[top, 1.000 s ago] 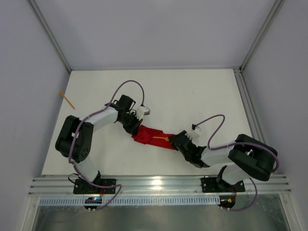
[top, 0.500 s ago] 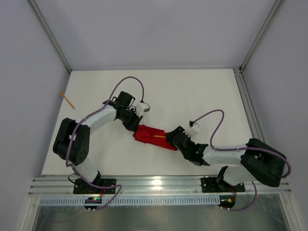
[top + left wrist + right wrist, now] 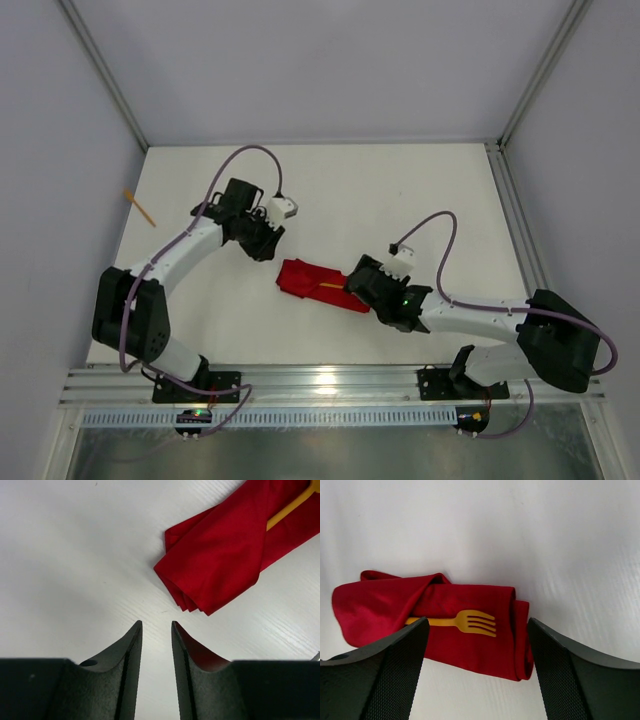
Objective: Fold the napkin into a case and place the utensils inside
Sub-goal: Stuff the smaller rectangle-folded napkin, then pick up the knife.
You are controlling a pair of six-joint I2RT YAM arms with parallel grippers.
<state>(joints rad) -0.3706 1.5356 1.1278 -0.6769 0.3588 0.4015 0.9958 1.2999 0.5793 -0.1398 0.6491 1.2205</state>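
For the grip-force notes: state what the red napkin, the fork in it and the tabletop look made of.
Napkin: soft cloth, slight sheen; it drapes in rounded folds.
Fork: probably plastic, matte orange, thin moulded tines.
Tabletop: hard white board, faint grain lines; likely laminate.

Left end effector (image 3: 156,626) over white bench (image 3: 70,555). Dark fingers stood narrowly parted, nothing between them. Folded red napkin (image 3: 227,560) lay ahead and right of the tips, clear of them. Orange utensil handle (image 3: 292,507) showed against its far-right fold.

One napkin (image 3: 300,278), one fork (image 3: 470,621), one other utensil (image 3: 140,207).
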